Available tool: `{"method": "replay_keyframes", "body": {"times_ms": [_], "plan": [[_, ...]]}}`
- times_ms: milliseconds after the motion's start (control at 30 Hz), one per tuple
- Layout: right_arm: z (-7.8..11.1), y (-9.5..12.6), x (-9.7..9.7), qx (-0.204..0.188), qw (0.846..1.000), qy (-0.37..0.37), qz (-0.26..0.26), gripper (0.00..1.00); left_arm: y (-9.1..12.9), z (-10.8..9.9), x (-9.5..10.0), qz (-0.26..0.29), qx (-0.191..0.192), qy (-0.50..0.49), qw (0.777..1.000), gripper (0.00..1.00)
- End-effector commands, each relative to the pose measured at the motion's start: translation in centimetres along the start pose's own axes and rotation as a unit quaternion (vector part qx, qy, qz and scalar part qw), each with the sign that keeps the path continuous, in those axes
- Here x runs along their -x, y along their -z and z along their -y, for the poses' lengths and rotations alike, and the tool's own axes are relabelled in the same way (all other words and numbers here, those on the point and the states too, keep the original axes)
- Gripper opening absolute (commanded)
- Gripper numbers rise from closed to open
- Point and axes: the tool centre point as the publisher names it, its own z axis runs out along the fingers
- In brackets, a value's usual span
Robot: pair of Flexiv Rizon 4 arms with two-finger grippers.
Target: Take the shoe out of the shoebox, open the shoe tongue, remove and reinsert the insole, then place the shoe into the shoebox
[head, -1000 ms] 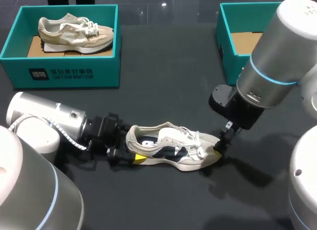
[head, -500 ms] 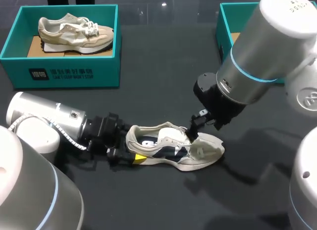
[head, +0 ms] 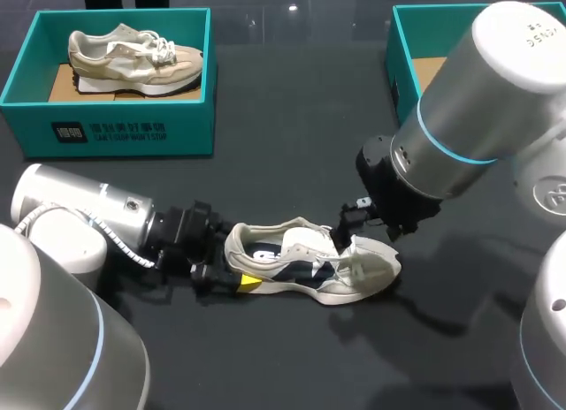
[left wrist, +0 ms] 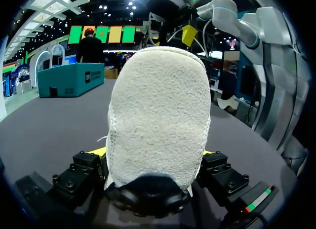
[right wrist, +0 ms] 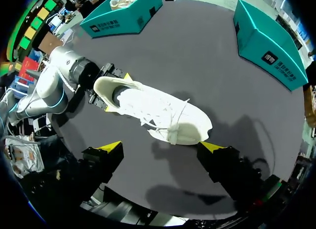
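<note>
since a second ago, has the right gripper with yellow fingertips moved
Yes. The right gripper went from the toe of the white and navy sneaker to above its laces.

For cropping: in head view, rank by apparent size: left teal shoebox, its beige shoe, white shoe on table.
Left teal cardboard shoebox
White-and-navy laced shoe (nearer camera, so unsure)
Beige shoe

The shoe (head: 305, 267) is cream with navy side panels and a white sole; both shoeboxes (head: 124, 132) are teal, the table (head: 292, 163) dark grey, the fingertips (right wrist: 111, 146) yellow
</note>
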Motion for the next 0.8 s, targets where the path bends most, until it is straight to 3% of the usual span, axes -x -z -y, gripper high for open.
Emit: {"method": "replay_keyframes", "body": {"times_ms": [33,133,267,633,700,800], "plan": [[-1.4,-2.2,-2.5,-0.017,0.999,-0.022,0.035,1.0,0.1,-0.2,0.3,0.0,0.001,0.001,1.0,0.0],[-1.7,-2.5,-3.6,-0.014,0.996,-0.059,0.067,1.0,0.1,-0.2,0.3,0.0,0.001,0.001,1.0,0.0],[-2.4,-2.8,-4.9,0.001,0.995,-0.074,0.07,1.0,0.1,-0.2,0.3,0.0,0.001,0.001,1.0,0.0],[-2.4,-2.8,-4.9,0.001,0.995,-0.074,0.07,1.0,0.1,-0.2,0.3,0.0,0.001,0.001,1.0,0.0],[-3.4,-3.8,-5.9,-0.04,0.982,-0.135,0.125,1.0,0.1,-0.2,0.3,0.0,0.001,0.001,1.0,0.0],[-4.2,-4.6,-7.0,-0.042,0.975,-0.155,0.156,1.0,0.1,-0.2,0.3,0.0,0.001,0.001,1.0,0.0]]}}
